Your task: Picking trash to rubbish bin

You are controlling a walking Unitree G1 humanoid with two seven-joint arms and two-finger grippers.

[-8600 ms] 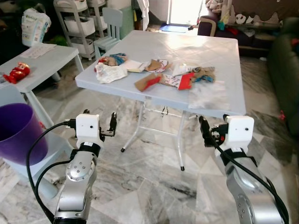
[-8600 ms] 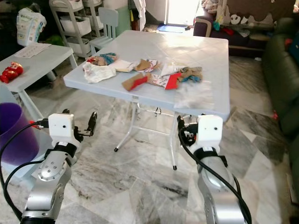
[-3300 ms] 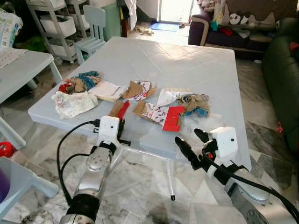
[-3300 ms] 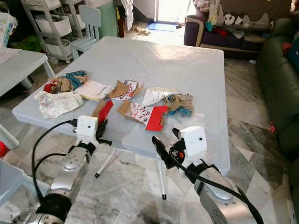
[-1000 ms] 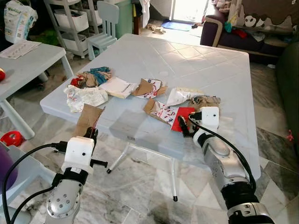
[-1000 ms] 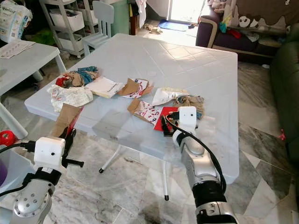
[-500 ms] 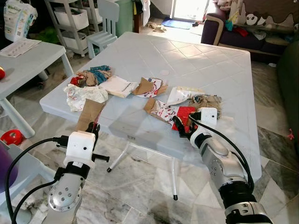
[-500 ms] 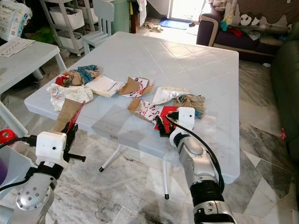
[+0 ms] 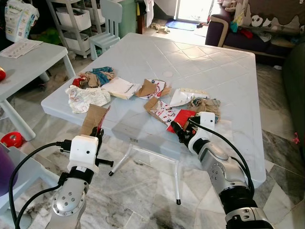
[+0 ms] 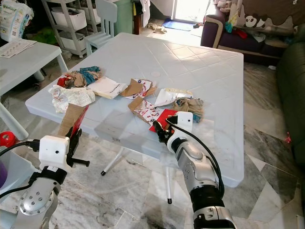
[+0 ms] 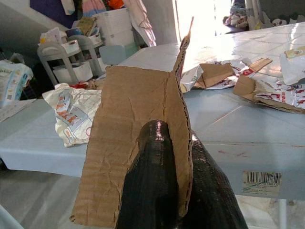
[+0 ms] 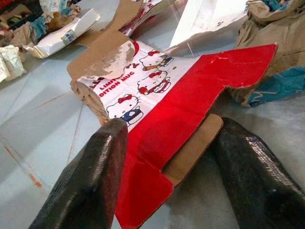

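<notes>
1. The left pincer (image 9: 97, 135), at lower left of the left eye view, is clamped on a brown corrugated cardboard piece (image 9: 93, 119) with a red inner face. It holds the piece upright in front of the near left edge of the pale blue tabletop (image 9: 224, 81), off its surface.
2. In the left wrist view both black fingers (image 11: 152, 191) pinch the cardboard's lower edge.
3. The right pincer (image 9: 177, 131) sits at lower centre of the left eye view, low over the tabletop's near edge. Its fingers are spread apart around the near end of a red Hello Kitty carton piece (image 12: 190, 109), which lies flat on the tabletop.
4. In the right wrist view one finger (image 12: 90, 176) rests over the carton's red flap and the other finger (image 12: 252, 162) lies beside its brown cardboard tab; no grip is closed.
5. More trash lies across the middle of the tabletop:
   - crumpled printed paper (image 9: 86, 97) at left,
   - a white packet (image 9: 120, 88),
   - torn brown card (image 9: 147, 88),
   - a brown and blue wad (image 9: 205, 104) right of the carton.
6. A purple bin (image 9: 5, 176) shows at the far lower left edge.
</notes>
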